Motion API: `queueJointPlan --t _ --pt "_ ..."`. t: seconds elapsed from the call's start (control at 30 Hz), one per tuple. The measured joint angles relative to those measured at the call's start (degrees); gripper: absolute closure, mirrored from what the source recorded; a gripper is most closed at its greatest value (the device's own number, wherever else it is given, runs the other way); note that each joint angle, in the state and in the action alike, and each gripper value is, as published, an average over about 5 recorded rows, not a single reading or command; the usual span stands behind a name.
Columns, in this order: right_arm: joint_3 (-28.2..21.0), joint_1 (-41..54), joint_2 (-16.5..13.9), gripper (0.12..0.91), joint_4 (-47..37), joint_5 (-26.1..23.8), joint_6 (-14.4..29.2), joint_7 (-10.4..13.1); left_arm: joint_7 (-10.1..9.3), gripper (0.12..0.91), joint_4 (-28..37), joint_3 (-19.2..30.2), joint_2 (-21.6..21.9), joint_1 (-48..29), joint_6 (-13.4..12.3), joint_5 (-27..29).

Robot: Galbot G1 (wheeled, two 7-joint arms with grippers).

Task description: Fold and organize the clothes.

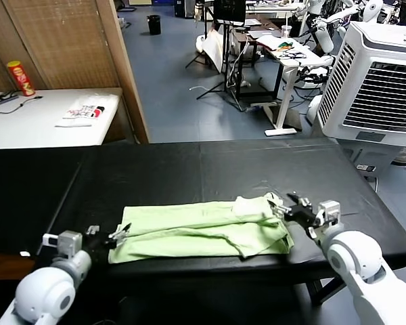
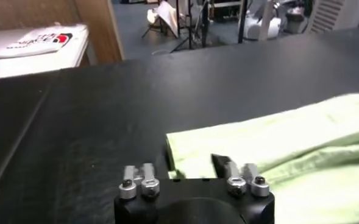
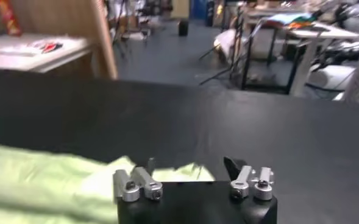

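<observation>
Shirt (image 1: 203, 230) lies folded into a long green band on the near part of the black table (image 1: 210, 169). Left gripper (image 1: 120, 235) sits at its left end, right gripper (image 1: 289, 205) at its right end — both with fingers spread, pinching nothing.

Black table (image 1: 210, 162) in front; blue floor (image 1: 176, 81) beyond. Wooden panel (image 1: 61, 40) and white table (image 1: 27, 125) at left, white cooler (image 1: 379, 81) at right, desks (image 1: 284, 44) behind.
</observation>
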Motion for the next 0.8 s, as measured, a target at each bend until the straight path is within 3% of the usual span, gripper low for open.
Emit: queueJointPlan --t 0.17,0.33,0.5,0.63,0.7,0.8 --pt "-3.0 3.4 3.6 0.227 -4.6 -4.8 -0.3 0.2 -1.02 0.233 3.8 2.3 -2.3 -5.4 0.5 -2.2" --pt "-4.8 5.2 5.7 0.236 -8.2 -6.4 -0.3 0.1 -1.2 0.232 7.8 4.1 -4.3 -9.2 0.6 -3.6" --pt "-5.1 5.1 6.9 0.348 -9.7 -7.2 -0.4 0.0 -0.99 0.239 10.9 4.7 -5.3 -10.8 0.8 -5.0" --pt "-5.1 4.7 7.3 0.403 -10.2 -7.5 -0.2 -0.1 -0.49 0.371 12.8 4.9 -5.9 -11.8 0.3 -5.1" --pt "-5.1 4.5 7.5 0.465 -10.5 -7.8 -0.1 -0.1 -0.05 0.486 13.6 5.0 -6.2 -12.1 -0.2 -5.1" --pt "-5.0 4.2 8.0 0.619 -10.9 -8.6 0.5 -0.1 0.19 0.654 14.7 5.0 -6.8 -12.6 -1.0 -5.4"
